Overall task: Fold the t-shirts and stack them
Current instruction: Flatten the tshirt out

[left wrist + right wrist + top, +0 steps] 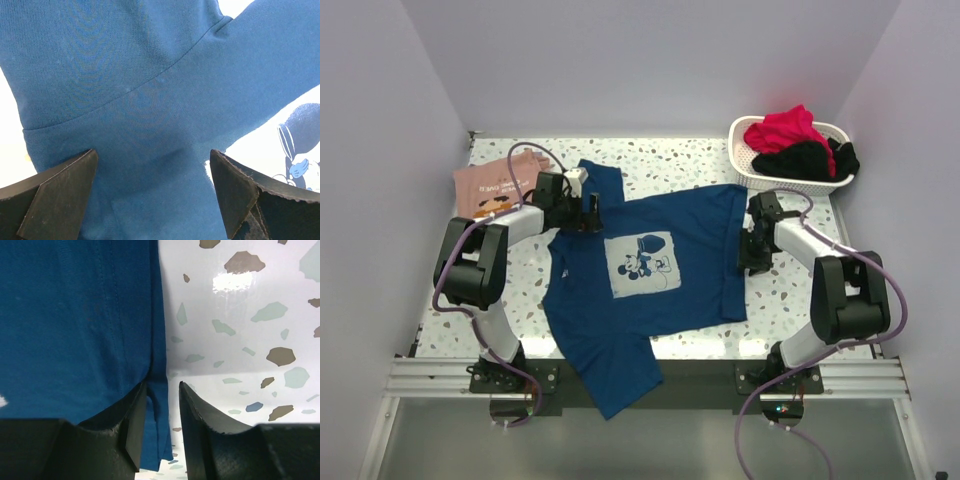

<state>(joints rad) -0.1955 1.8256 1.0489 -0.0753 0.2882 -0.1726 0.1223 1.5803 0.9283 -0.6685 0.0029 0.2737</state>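
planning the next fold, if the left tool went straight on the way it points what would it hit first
The dark blue t-shirt: the left tool, wide open, points down at its cloth, with nothing in between. How far above the cloth it hangs is unclear.

Robot test booth in a lab, plain pale walls on three sides, speckled table, aluminium rail at the near edge, cabled left arm and right arm bolted there

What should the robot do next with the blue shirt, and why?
Probably lower the left gripper and pinch the blue shirt at its shoulder: its jaws hang wide open over the cloth, the shirt lies spread out, and the right gripper straddles the hem.
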